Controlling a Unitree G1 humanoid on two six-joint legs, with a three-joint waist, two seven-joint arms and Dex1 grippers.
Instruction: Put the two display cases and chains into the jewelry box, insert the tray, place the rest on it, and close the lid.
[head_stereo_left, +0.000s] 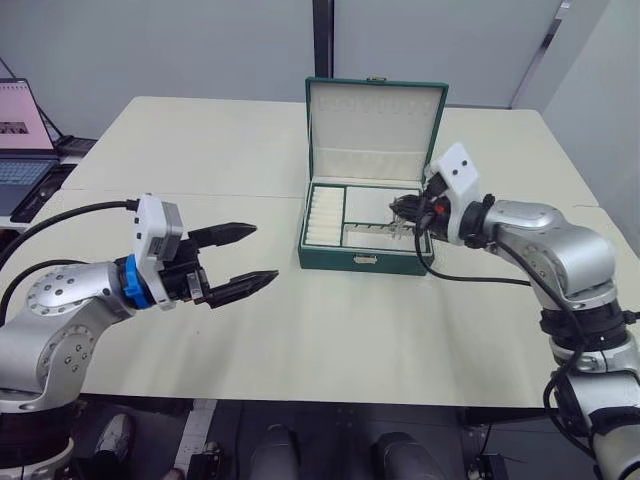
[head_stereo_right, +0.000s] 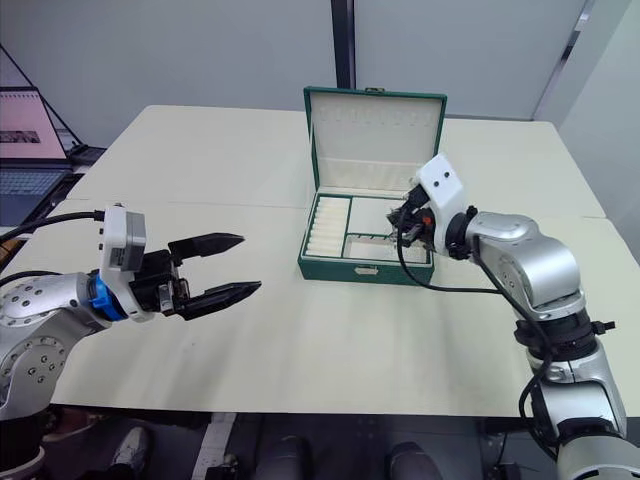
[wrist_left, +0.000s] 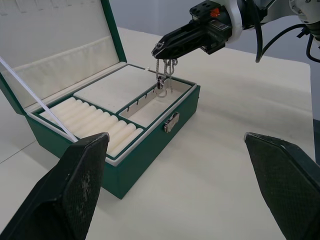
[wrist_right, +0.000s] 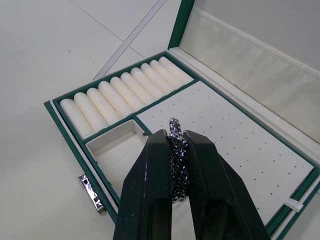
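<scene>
With the tray (wrist_left: 107, 107) already seated in the jewelry box (head_stereo_left: 362, 258) (lid (head_stereo_left: 374, 128) up), the right gripper (wrist_left: 161, 48) pinches a chain (wrist_left: 164, 75) dangling below its jaws over the front compartment, the left gripper (head_stereo_left: 245, 258) gapes idle, and closing remains.

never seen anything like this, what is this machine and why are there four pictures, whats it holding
It is a humanoid robot with two arms, each ending in a gripper with two black fingers. The two wide pictures come from a stereo camera on its head, looking down over a pale table. The other two come from cameras on its wrists, looking along each gripper's fingers.

On the table stands a dark green jewelry box with its lid open. The cream tray with ring rolls sits in it.

The right gripper is shut on a silvery chain, which dangles over a small compartment near the clasp. The left gripper hovers open over the table, holding nothing.

A laptop sits off to the left, beside the table.
</scene>
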